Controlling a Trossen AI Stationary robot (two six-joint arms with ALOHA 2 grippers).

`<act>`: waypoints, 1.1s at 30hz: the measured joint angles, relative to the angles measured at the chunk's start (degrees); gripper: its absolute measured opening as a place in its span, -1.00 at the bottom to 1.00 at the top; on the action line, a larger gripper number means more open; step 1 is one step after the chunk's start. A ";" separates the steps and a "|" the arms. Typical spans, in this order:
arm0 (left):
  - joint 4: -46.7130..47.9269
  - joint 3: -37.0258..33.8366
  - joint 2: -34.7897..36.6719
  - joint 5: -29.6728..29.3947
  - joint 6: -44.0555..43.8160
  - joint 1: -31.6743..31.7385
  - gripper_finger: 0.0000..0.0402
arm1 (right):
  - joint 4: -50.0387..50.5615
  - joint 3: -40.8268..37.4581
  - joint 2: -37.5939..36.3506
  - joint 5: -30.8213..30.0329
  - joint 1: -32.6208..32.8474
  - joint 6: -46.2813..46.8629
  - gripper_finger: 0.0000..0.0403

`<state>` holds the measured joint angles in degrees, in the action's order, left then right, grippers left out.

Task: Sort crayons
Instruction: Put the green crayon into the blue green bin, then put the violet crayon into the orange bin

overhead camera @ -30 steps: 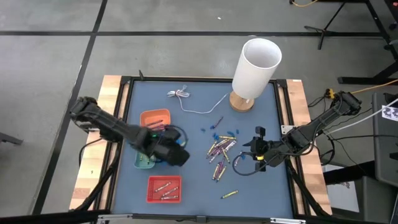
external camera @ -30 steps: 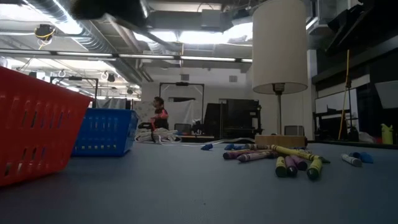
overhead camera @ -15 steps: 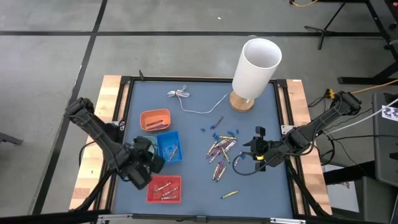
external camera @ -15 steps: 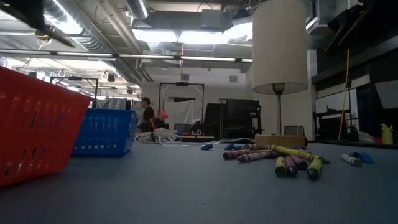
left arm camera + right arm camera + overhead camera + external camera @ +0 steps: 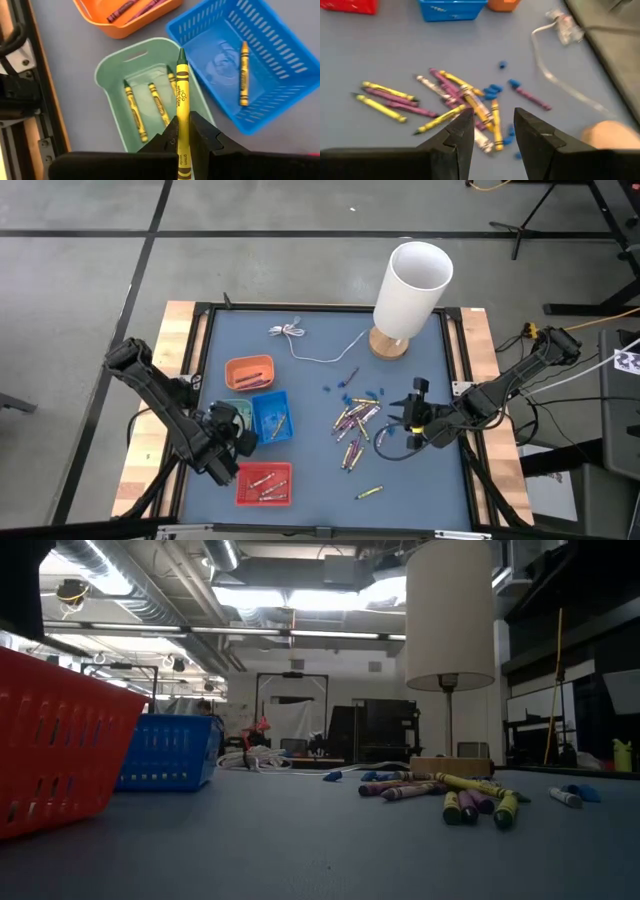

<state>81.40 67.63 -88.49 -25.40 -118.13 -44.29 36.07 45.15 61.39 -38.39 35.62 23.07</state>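
- High view: left gripper over the left side of the table, by the green tray and blue basket, above the red basket. Orange tray farther back. Right gripper low on the right, just beside the loose crayons; one stray yellow crayon lying apart, near the front edge. Lamp and white cable at the back, clear of the work.
- Low view: crayon pile flat on the table right of centre, some stacked on each other. Red basket close on the left, blue basket behind it. Left gripper a dark shape in the top-left corner here.
- Left wrist view: fingers clamped tight on a yellow-green crayon, gripped at its lower half, tip pointing out over the green tray, where three yellow ones already lie. One orange-yellow crayon in the blue basket.
- Right wrist view: fingers part open, holding nothing, poised over the pile.
- Handling guess: light, stiff, waxy sticks; paper wrap should give decent friction, bare tips slick and brittle. Best pinched across the wrapped middle, light squeeze. Overlapping ones likely to roll or drag neighbours; outliers easier first.
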 joint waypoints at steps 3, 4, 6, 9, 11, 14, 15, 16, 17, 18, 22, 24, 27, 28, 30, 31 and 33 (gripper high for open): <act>-0.04 -1.15 0.00 0.02 0.02 0.00 -0.97 | 0.00 0.00 0.00 -2.41 -0.08 -4.12 -0.31; -0.06 -1.50 0.00 0.02 0.02 0.00 -0.97 | 0.00 0.00 0.00 -2.80 -0.44 -5.44 -0.31; -0.09 -2.10 0.00 0.06 0.04 0.00 -0.97 | -0.04 0.00 0.00 -2.72 -1.82 -7.23 -0.31; -0.07 -2.69 0.00 1.51 0.11 0.00 -0.97 | -0.04 0.00 0.00 -2.19 -5.52 -8.57 -0.31; -0.06 -2.77 0.00 2.68 0.14 0.00 -0.97 | -0.02 0.00 0.00 -1.07 -8.58 -9.45 -0.31; -0.06 -2.79 0.00 3.81 0.17 0.00 -0.96 | -0.07 0.00 0.00 1.18 -13.41 -12.88 -0.31; -0.06 -2.79 0.00 3.84 0.19 0.00 -0.94 | -0.11 0.00 0.00 2.12 -15.06 -14.30 -0.31; -0.06 -2.79 0.00 3.84 0.43 0.00 -0.92 | -0.27 0.00 0.00 3.23 -16.72 -15.87 -0.31; -0.06 -2.79 0.00 3.84 1.02 0.00 -0.89 | -0.47 0.00 0.08 4.50 -18.44 -17.39 -0.31; -0.06 -2.79 0.00 3.84 1.55 0.00 -0.85 | -0.93 0.00 0.31 5.85 -20.16 -19.04 -0.31; -0.07 -2.79 0.00 3.82 1.68 0.00 -0.71 | -5.08 0.00 1.37 12.97 -26.47 -25.81 -0.31; -0.15 -2.81 0.00 3.79 1.68 0.00 -0.65 | -7.69 0.00 2.50 16.81 -29.09 -29.97 -0.31; -0.36 -2.81 0.00 3.69 1.69 0.01 -0.61 | -12.79 0.00 4.87 21.27 -32.65 -35.72 -0.31; -0.37 -2.81 0.00 3.62 1.70 0.02 -0.61 | -14.25 0.00 5.91 22.53 -33.76 -37.50 -0.31; -0.48 -2.81 0.00 3.49 1.68 0.02 -0.61 | -17.42 0.00 8.16 24.87 -35.88 -40.66 -0.31; -0.56 -2.81 0.00 3.48 1.68 0.02 -0.61 | -18.36 0.00 9.27 25.87 -36.93 -41.97 -0.31; -0.65 -2.81 0.00 3.48 1.69 0.02 -0.61 | -20.79 0.00 11.82 27.76 -39.09 -44.29 -0.31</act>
<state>80.75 64.82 -88.49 -21.93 -116.44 -44.28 15.29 45.15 73.21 -10.63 -3.47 -21.22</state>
